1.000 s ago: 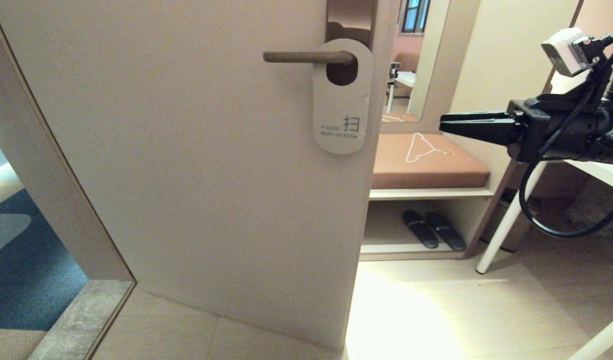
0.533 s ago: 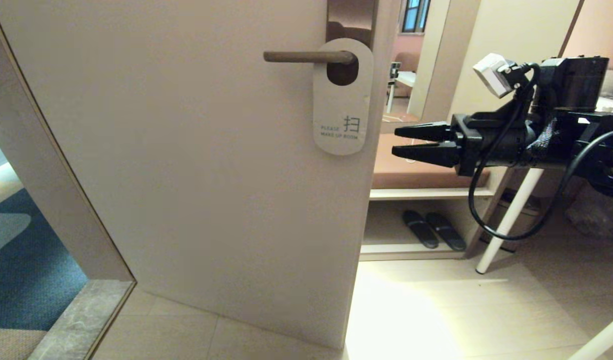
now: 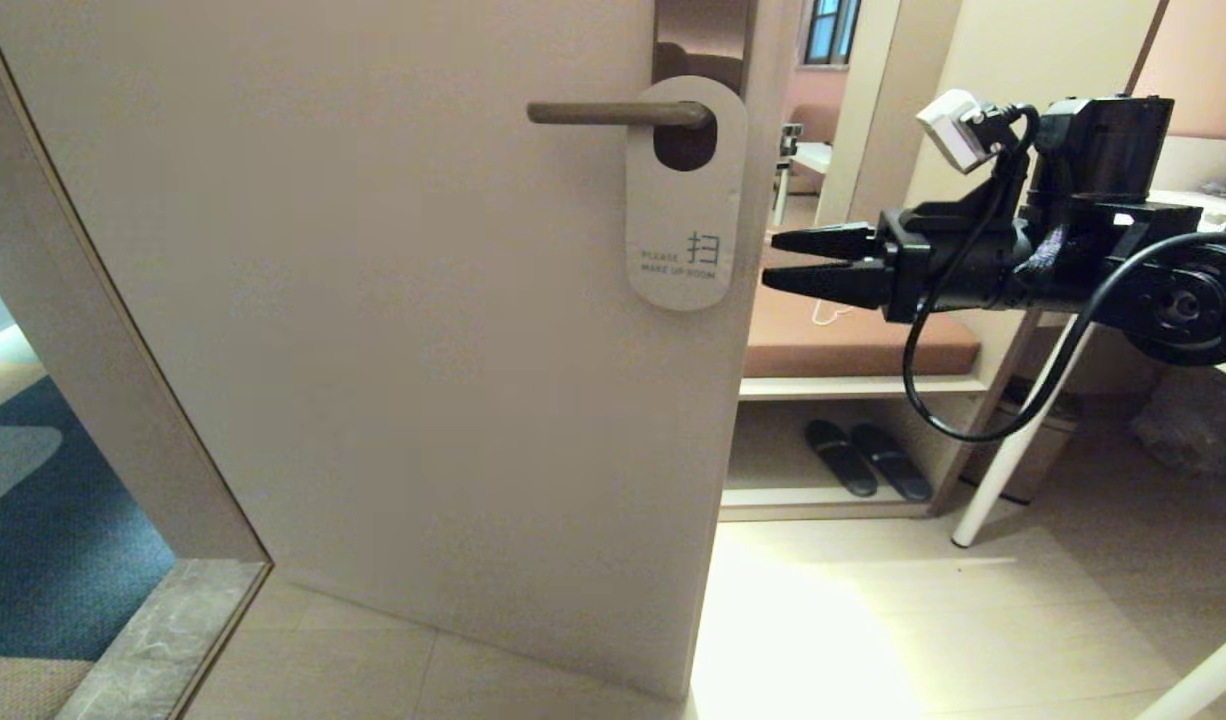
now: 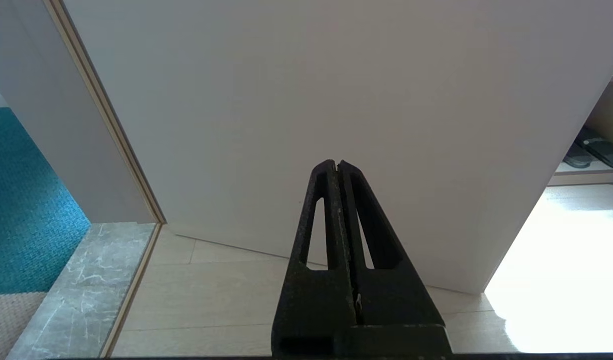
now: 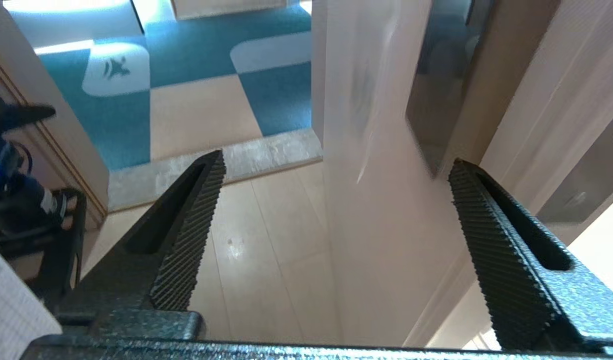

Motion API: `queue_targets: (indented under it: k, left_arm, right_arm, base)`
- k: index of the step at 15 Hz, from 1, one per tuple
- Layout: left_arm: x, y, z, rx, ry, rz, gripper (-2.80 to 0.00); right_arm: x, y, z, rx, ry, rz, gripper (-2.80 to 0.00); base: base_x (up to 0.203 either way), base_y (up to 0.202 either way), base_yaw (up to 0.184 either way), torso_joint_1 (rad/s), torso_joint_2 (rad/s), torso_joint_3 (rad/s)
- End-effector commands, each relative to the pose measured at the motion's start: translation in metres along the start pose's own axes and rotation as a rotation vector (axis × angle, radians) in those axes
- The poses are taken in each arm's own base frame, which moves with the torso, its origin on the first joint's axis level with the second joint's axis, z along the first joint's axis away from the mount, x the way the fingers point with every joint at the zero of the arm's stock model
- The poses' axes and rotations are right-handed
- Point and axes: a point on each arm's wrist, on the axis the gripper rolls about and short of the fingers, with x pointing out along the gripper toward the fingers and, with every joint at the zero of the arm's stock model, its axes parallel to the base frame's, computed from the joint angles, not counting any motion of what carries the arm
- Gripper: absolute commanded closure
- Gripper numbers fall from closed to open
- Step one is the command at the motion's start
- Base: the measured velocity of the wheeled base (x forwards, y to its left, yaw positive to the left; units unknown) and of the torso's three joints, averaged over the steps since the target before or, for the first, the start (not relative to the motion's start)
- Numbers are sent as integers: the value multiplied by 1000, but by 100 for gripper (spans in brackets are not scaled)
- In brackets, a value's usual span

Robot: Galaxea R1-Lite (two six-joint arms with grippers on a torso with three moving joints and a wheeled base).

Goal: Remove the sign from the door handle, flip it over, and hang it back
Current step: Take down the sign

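**Q:** Where is the sign hanging?

**A:** The sign (image 3: 685,195) hangs on the door handle (image 3: 618,113), the lever passing through its oval hole at the end nearest the bronze backplate (image 3: 701,35). Its off-white face is toward me, reading "PLEASE MAKE UP ROOM" near the bottom. It lies flat against the door (image 3: 393,330), close to the door's free edge.

**Q:** And your right claw?

**A:** My right claw (image 3: 778,262) is held out level, pointing toward the door's edge. In the head view its tips sit just beside the lower part of the sign, apart from it and touching nothing. The fingers are spread, with a clear gap between them; in the right wrist view the two ridged pads (image 5: 189,240) stand wide apart with the door's edge showing between them. Nothing is held.

**Q:** The left claw?

**A:** My left claw (image 4: 336,164) shows only in its own wrist view. Its fingers are pressed together with nothing between them, and it points at the plain lower face of the door, low down near the floor.

**Q:** What else is around?

**A:** Past the door's edge there is a brown cushioned bench (image 3: 853,345) with a pair of dark slippers (image 3: 866,458) on the shelf beneath it. A white table leg (image 3: 1013,440) slants down below my right arm.
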Motion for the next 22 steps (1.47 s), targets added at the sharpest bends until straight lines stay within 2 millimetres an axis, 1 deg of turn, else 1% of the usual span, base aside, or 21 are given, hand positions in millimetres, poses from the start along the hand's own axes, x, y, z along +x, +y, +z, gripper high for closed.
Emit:
queue_targets:
  k: [1,6,8,12,18,22]
  left_arm:
    - [0,0,0,0,2,1,0]
    - [0,0,0,0,2,1,0]
    - [0,0,0,0,2,1,0]
    - [0,0,0,0,2,1,0]
    - [0,0,0,0,1,1,0]
    - [0,0,0,0,2,1,0]
  right_arm:
    - [9,-4,2,-11,-9,21,-280]
    - [36,1,10,-19,-27,85,-280]
    - [42,1,9,-20,-26,96,-280]
    - [49,-4,3,-20,-23,98,-280]
    - [53,-10,12,-51,-47,86,-280]
    - [53,-10,13,-55,-50,86,-280]
  base:
    - [0,0,0,0,0,0]
    - [0,0,0,0,0,0]
    - [0,0,0,0,0,0]
    - [0,0,0,0,0,0]
    - [0,0,0,0,0,0]
    - [0,0,0,0,0,0]
